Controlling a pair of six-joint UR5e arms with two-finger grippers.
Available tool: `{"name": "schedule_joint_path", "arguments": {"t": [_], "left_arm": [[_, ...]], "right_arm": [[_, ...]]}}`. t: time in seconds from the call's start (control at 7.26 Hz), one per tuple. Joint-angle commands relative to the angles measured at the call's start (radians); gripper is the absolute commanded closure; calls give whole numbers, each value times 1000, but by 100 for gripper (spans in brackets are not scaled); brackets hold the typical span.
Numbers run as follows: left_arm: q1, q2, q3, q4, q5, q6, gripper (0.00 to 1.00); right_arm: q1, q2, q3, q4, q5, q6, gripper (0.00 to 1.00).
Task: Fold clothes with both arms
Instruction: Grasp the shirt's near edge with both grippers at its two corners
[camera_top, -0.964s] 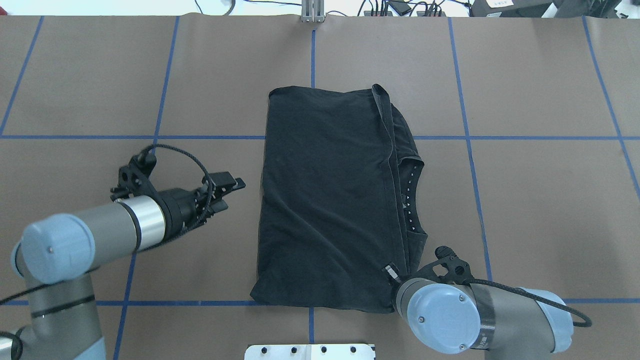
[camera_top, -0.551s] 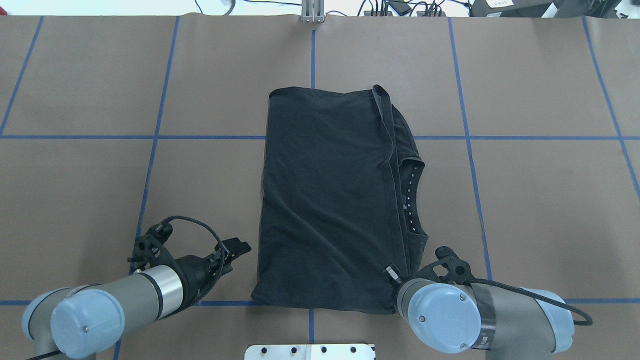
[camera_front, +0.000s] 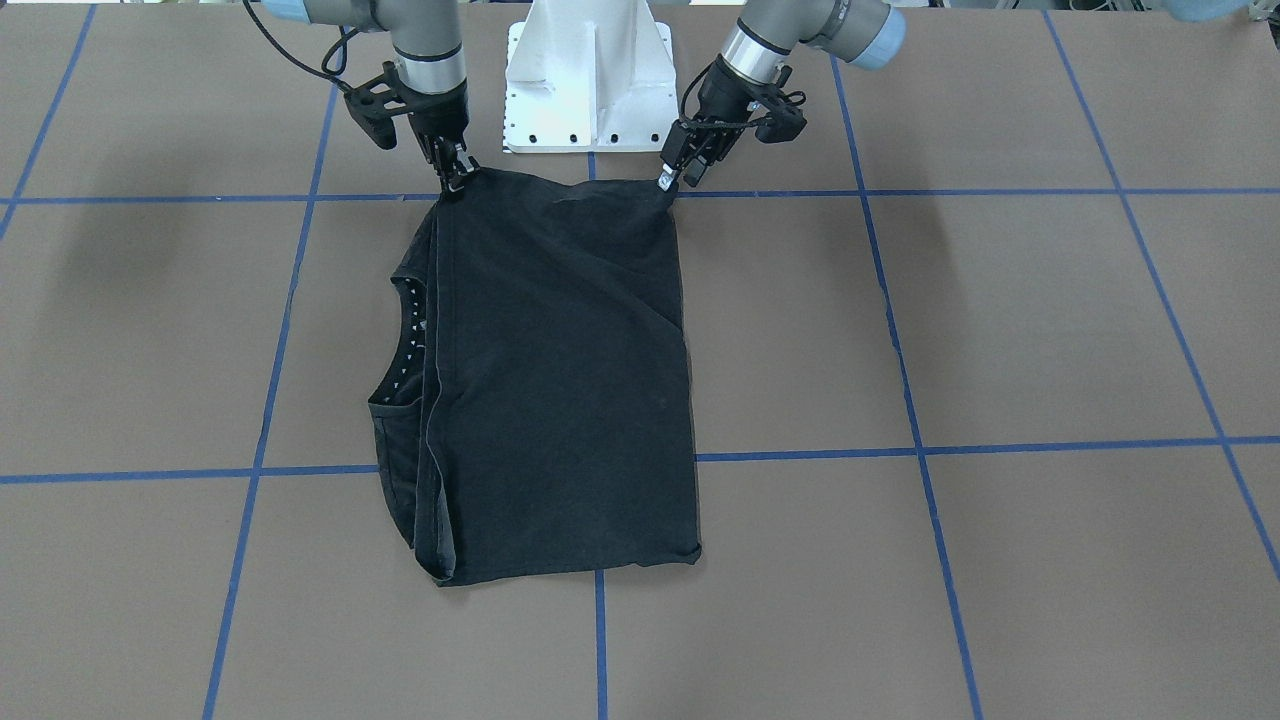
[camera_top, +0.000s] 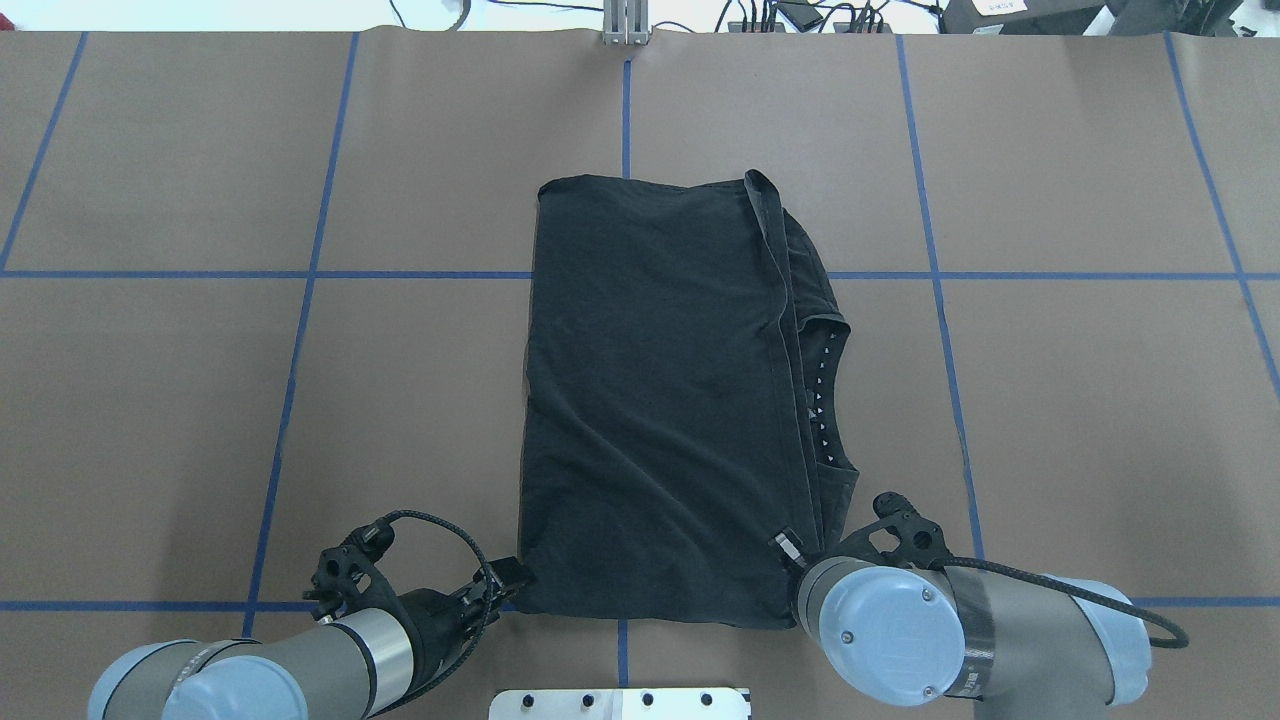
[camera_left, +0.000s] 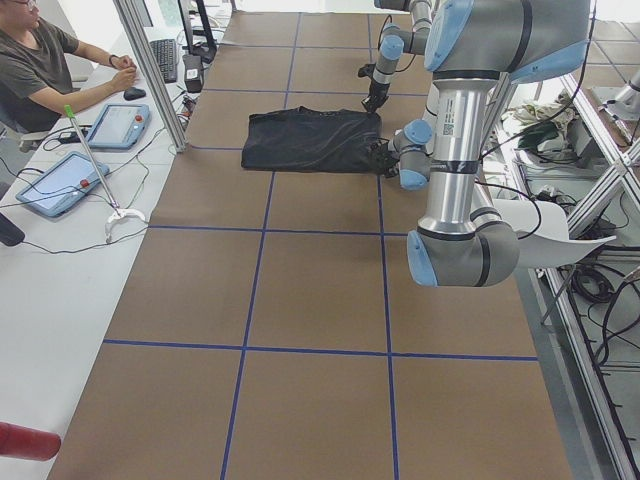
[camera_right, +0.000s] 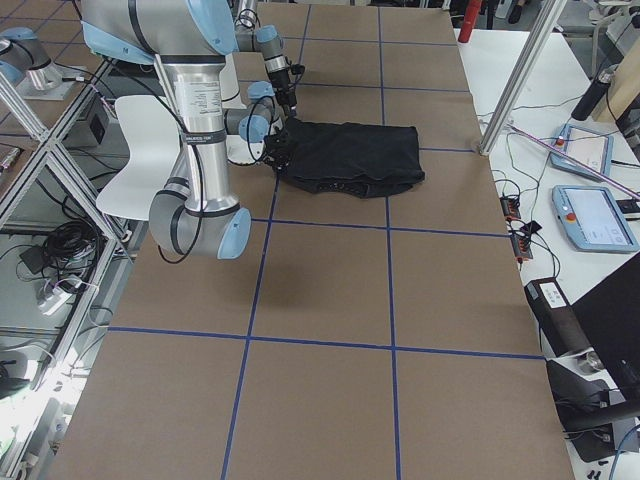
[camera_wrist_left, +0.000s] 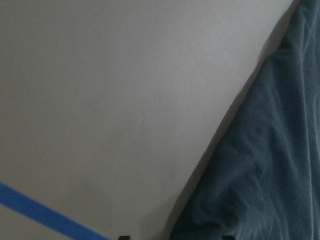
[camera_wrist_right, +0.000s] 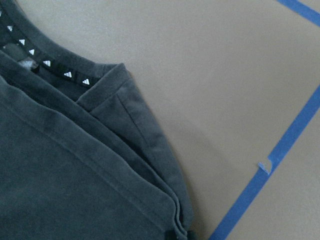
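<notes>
The shirt (camera_top: 660, 400) is laid folded at table (camera_top: 200, 150) centre. Seen from overhead, its 5 o'clock corner is pinched by the right gripper (camera_front: 456, 181); its 7 o'clock corner is straddled by the left gripper (camera_top: 513, 577), fingers parted

A brown-papered worktable in a brightly lit lab.

Under and all around the left pincer (camera_front: 667, 181) and the right pincer (camera_front: 455, 180) lies a brown table cover (camera_top: 150, 150), split into big squares by blue tape lines (camera_top: 310, 250). At the table edge well beyond both pincers stand a metal post (camera_top: 625, 25) and a tangle of black cables (camera_top: 800, 15). Past that edge runs a white desk (camera_left: 60, 220) with two tablets (camera_left: 118, 125) and a keyboard (camera_left: 165, 58), where a person (camera_left: 40, 60) sits. Behind the pincers stand metal racks (camera_left: 600, 150). The light is even and the shadows soft.
</notes>
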Motion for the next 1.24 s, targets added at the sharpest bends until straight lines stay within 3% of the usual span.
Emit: {"name": "schedule_joint_path", "arguments": {"t": [0.0, 0.14, 0.28, 0.41, 1.1], "left_arm": [[3, -37, 36, 10, 0, -2, 34], [3, -43, 47, 10, 0, -3, 41], [3, -45, 47, 10, 0, -3, 57], [2, -43, 40, 10, 0, -3, 100], [37, -35, -55, 13, -8, -20, 100]], "right_arm": [[-1, -1, 1, 0, 0, 0, 100], [-1, -2, -1, 0, 0, 0, 100], [-1, -2, -2, 0, 0, -2, 100], [-1, -10, -1, 0, -2, -2, 100], [0, -15, 45, 0, 8, -2, 100]]}}
